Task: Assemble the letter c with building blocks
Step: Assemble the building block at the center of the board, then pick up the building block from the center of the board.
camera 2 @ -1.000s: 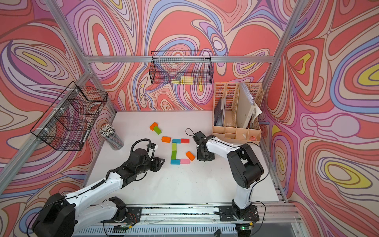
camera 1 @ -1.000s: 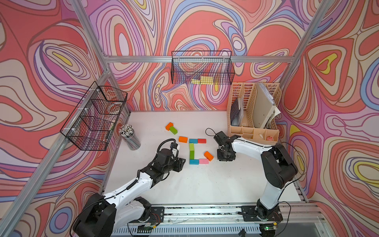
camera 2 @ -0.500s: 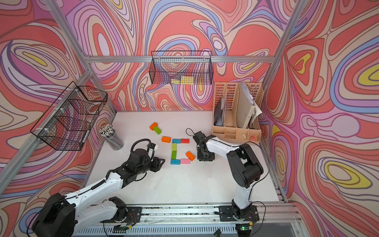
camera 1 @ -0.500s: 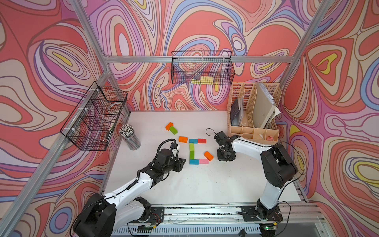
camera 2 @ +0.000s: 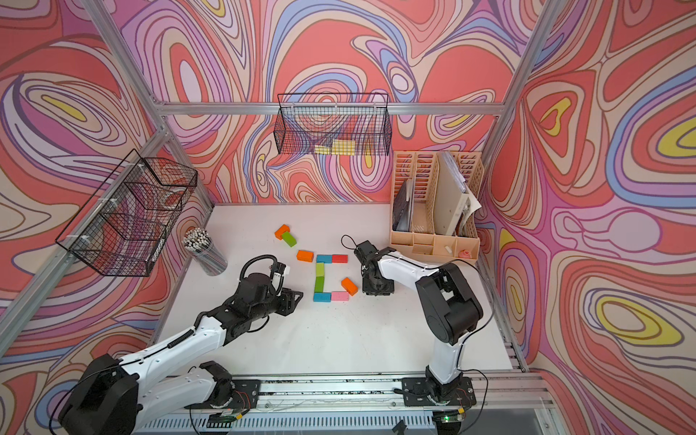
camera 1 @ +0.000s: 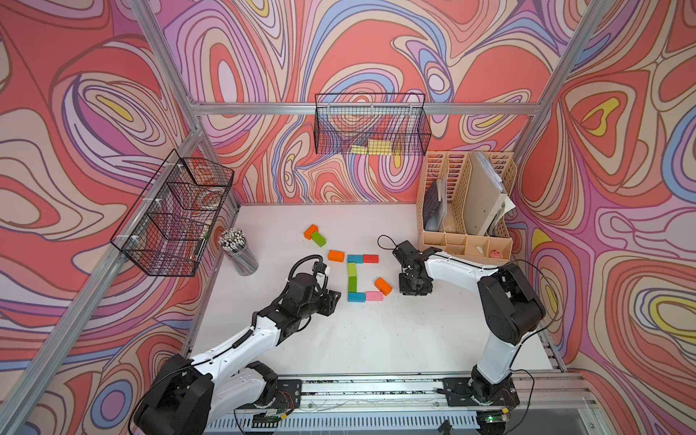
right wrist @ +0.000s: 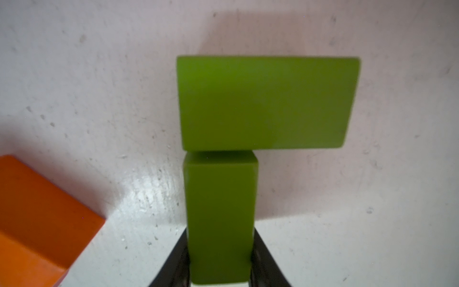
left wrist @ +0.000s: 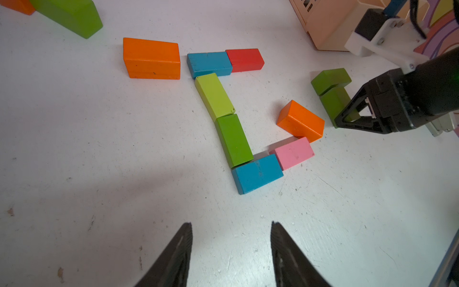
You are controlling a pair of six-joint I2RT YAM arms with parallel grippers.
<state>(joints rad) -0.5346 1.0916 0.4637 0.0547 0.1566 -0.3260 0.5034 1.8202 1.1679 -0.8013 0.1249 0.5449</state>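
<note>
The building blocks form an open bracket on the white table: a blue block [camera 1: 354,258] and a red block [camera 1: 370,258] at the far end, two green blocks [camera 1: 352,277] down the side, then a blue [camera 1: 356,297] and a pink block [camera 1: 374,296]. An orange block [camera 1: 383,286] lies askew against the pink one. My right gripper [right wrist: 220,232] is shut on a dark green block [right wrist: 219,198] on the table, which butts against another green block [right wrist: 268,102] lying crosswise. My left gripper [left wrist: 231,223] is open and empty, short of the bracket's near corner.
Loose blocks lie beyond the bracket: an orange one [camera 1: 335,255], then an orange [camera 1: 311,231] and green [camera 1: 318,238] pair. A pencil cup [camera 1: 239,250] stands at the left, a beige desk organizer [camera 1: 465,241] at the back right. Wire baskets [camera 1: 371,130] hang on the walls.
</note>
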